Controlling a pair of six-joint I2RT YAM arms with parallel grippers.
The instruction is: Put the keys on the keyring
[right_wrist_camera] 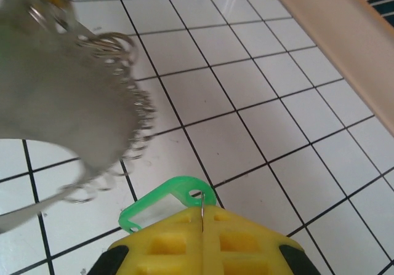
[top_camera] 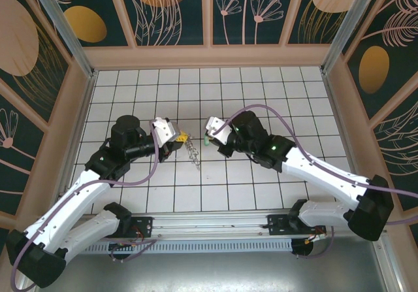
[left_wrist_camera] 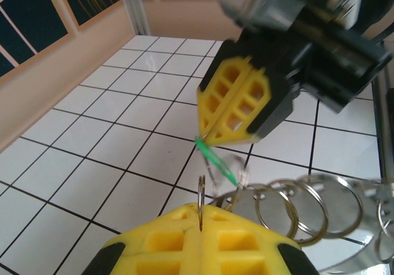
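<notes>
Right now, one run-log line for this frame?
left gripper: shut on keyring | right gripper: shut on keys | grippers face each other, close | keys short of keyring's rings, not threaded

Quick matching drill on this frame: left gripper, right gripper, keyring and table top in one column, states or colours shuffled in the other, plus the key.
Things
1. left gripper
2. right gripper
3. keyring
4. table top

States or colours
a. shut on the green key tag
b. white tiles with dark grid lines
c. shut on a thin metal ring
d. silvery, a string of linked rings

Pairs: 1-c, 2-a, 3-d, 4-b
</notes>
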